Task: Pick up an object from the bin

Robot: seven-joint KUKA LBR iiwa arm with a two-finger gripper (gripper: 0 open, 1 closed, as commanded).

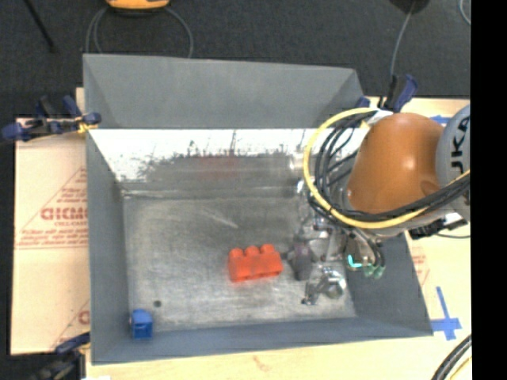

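Gripper (315, 275) low at right side of grey metal bin (214, 93), beneath orange wrist cover (392, 161) and looped cables; claw state cannot be told; orange-red studded toy brick (255, 263) lies on the floor just left of it; small blue block (142, 323) in near-left corner, well apart.
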